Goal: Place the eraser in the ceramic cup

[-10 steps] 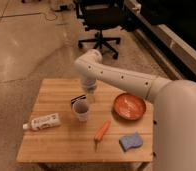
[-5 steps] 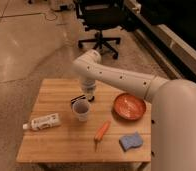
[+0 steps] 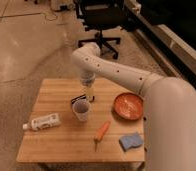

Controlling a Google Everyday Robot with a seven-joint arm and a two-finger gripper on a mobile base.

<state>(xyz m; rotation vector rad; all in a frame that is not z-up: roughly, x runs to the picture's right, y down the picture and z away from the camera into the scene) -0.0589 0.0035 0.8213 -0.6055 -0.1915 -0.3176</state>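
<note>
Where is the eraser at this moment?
In the camera view the eraser is near the middle of the wooden table, just behind the ceramic cup and close beside the gripper, on its picture-left.

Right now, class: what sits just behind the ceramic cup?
The striped black eraser shows behind the ceramic cup, its near edge covered by the cup's rim. The claw hangs right beside it; whether they touch cannot be seen.
</note>
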